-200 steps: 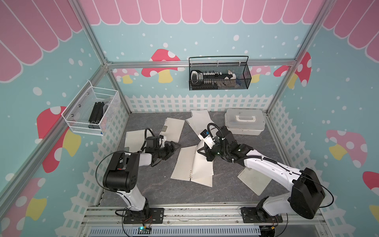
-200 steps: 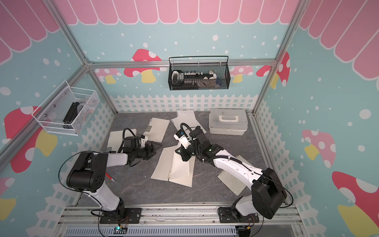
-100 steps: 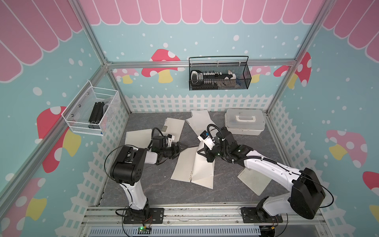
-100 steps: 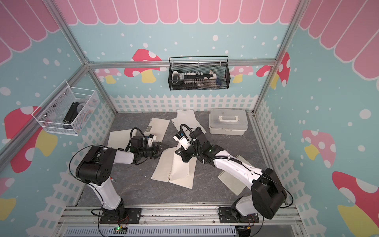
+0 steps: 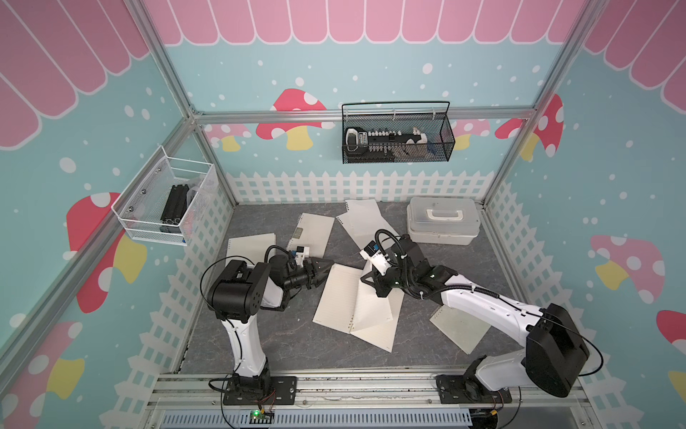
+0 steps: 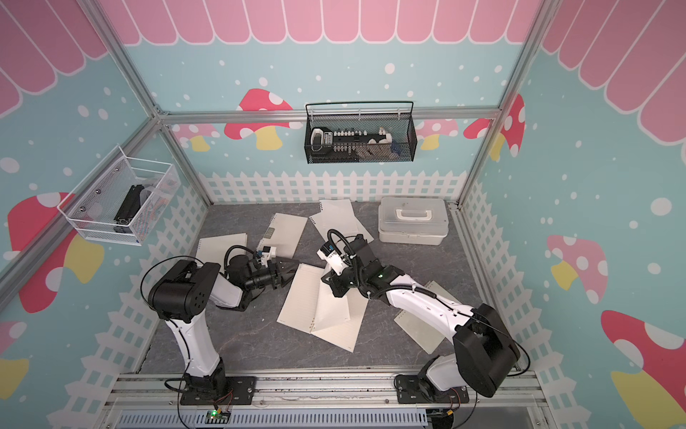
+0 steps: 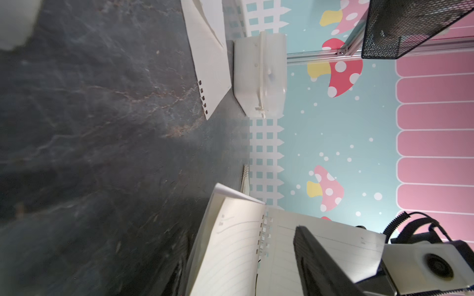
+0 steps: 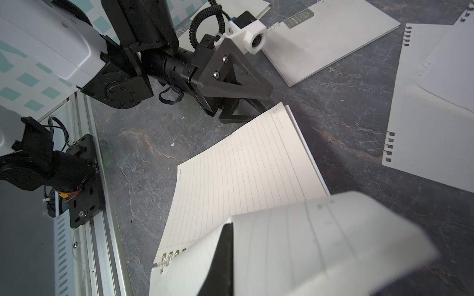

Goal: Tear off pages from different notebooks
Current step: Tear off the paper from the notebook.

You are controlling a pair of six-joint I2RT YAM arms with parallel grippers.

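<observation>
two claws were down at the open notebook (image 5: 336,301) in the middle of the dark table (image 5: 282,341). the right claw (image 5: 375,286) was clamped tight on a lifted page (image 8: 333,230), which curled up from the wire coil side. the left claw (image 5: 327,270) had its jaws partly apart, tips just beside the corner of the flat page nearest that arm. touching or not, i couldn't tell. loose pages (image 5: 362,219) lay near the white box (image 5: 441,223).
</observation>
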